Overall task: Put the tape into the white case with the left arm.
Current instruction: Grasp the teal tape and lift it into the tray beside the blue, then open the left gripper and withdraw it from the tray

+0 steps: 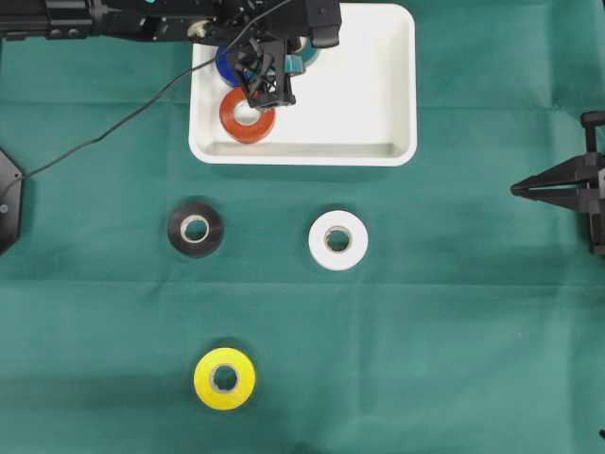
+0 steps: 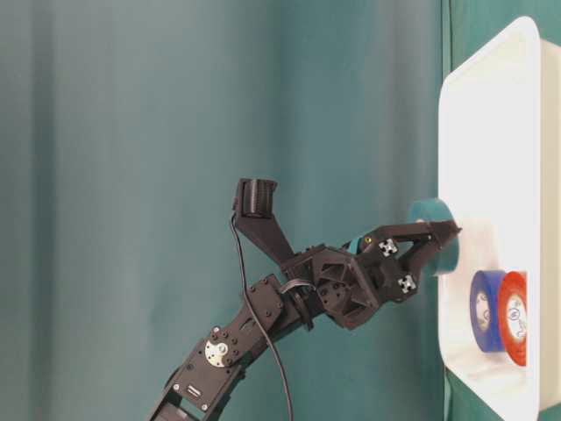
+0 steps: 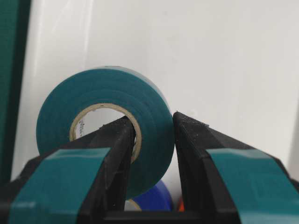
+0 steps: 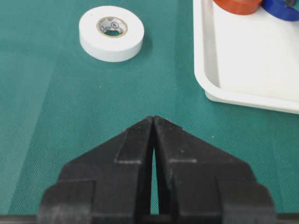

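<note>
Two tape rolls, orange (image 1: 248,115) and blue (image 2: 487,310), in white case (image 1: 378,85), left hand (image 3: 154,135) clamped on teal tape roll (image 3: 105,126), right hand (image 4: 153,122) closed, holding nothing

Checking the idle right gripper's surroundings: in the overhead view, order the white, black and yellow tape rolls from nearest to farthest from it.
From the right gripper:
1. White roll, mid-table.
2. Black roll, farther left.
3. Yellow roll, lower left, only slightly beyond the black.
</note>
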